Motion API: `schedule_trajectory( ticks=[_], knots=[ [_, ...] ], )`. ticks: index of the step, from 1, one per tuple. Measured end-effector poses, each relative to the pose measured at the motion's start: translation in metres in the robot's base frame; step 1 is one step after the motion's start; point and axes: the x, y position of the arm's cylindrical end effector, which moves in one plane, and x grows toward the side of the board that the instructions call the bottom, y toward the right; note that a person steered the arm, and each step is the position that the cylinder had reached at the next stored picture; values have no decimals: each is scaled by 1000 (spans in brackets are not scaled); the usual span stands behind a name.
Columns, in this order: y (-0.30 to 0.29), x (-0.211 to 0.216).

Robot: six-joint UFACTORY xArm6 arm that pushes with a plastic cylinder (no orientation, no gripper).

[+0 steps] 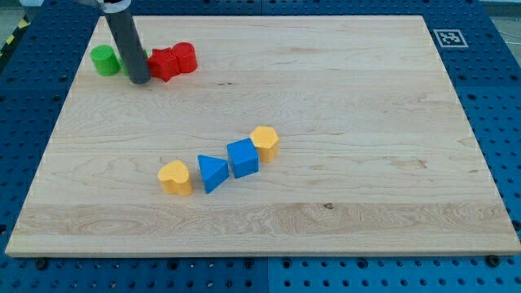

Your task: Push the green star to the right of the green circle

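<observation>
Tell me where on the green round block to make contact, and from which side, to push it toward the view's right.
Nothing here grips; my tip only pushes. Meet the green round block mid-wall on its view's-left side, probably dead centre, since a curved wall slips off-centre. My tip now stands on its view's-right side, beside the red blocks.

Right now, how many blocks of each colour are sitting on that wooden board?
Green: 2, the green circle and the green star
Red: 2, the red star and the red cylinder
Yellow: 2, the yellow heart and the yellow hexagon
Blue: 2, the blue triangle and the blue cube
Total: 8. The green star shows only in part; my tip stands between green and red.
</observation>
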Motion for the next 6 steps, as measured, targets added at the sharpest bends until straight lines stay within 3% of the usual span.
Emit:
schedule_trajectory(
  ticks=[4,6],
  knots=[
    [0,-14],
    [0,8]
  ],
)
